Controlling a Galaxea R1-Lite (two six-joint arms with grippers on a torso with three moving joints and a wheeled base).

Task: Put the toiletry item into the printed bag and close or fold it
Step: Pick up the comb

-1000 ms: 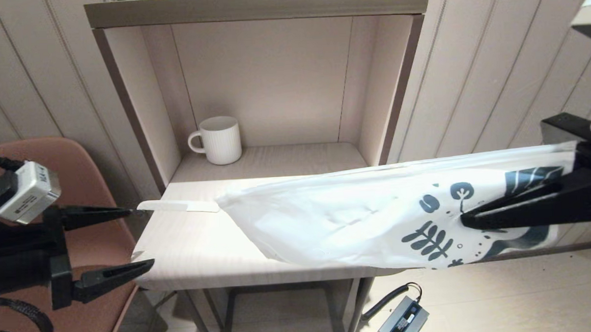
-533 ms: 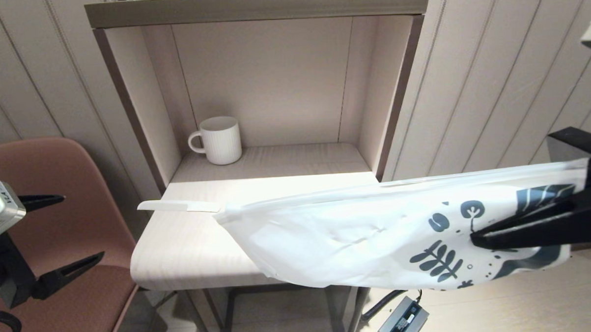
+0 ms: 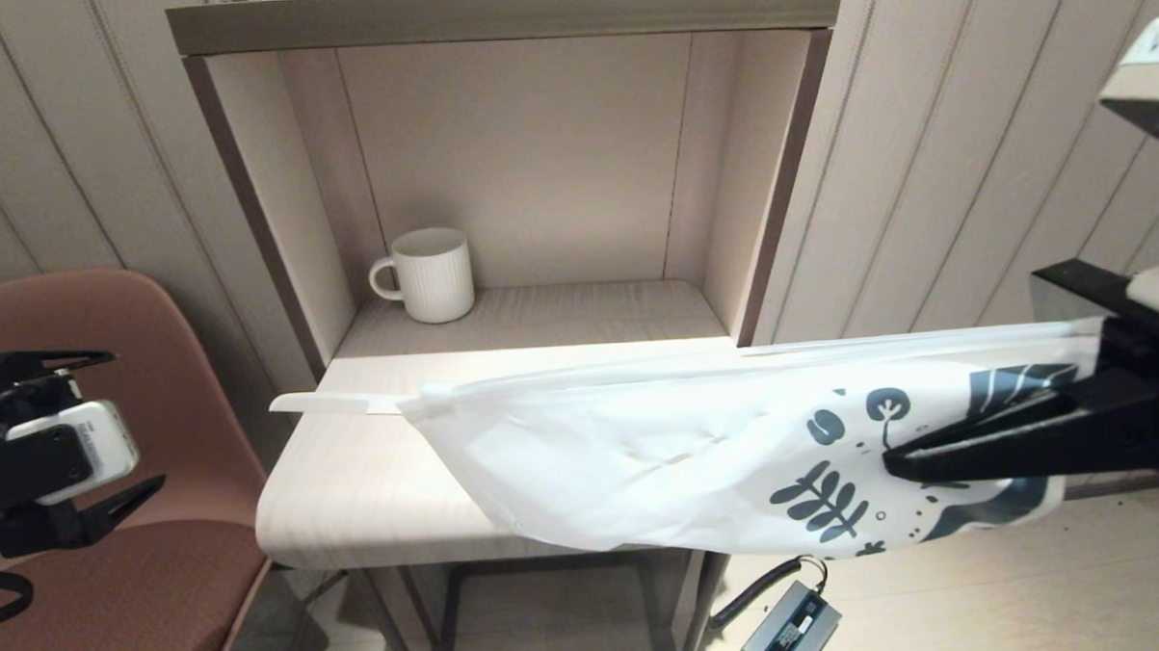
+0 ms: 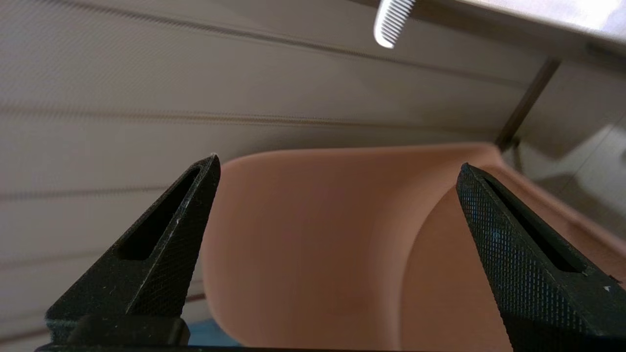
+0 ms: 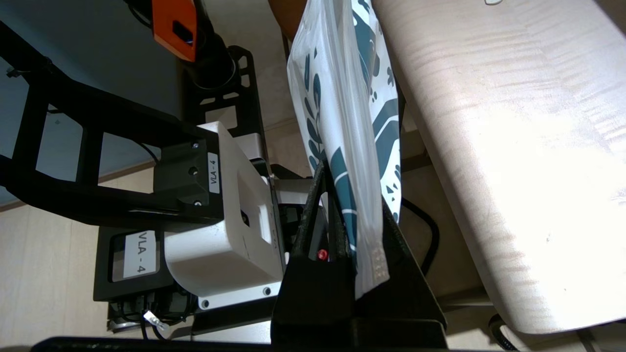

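Observation:
The thin white comb (image 3: 330, 403) lies at the desk's left rear edge with one end over the side; its toothed tip (image 4: 391, 25) also shows in the left wrist view. The bag's plain corner covers the comb's other end. The printed bag (image 3: 661, 453) stretches across the desk, its leaf-printed end off the right side. My right gripper (image 3: 898, 461) is shut on that printed end (image 5: 342, 98), as the right wrist view (image 5: 354, 190) also shows. My left gripper (image 3: 137, 418) is open and empty over the chair, well left of the comb (image 4: 337, 168).
A white ribbed mug (image 3: 431, 273) stands in the cubby behind the desk (image 3: 373, 496). A pink chair (image 3: 165, 590) sits left of the desk under my left arm. A grey power brick (image 3: 788, 628) lies on the floor below the bag.
My left gripper drew back from the comb to the left, over the chair, and stayed open. The right gripper shifted the bag slightly left so its corner covers the comb's end.

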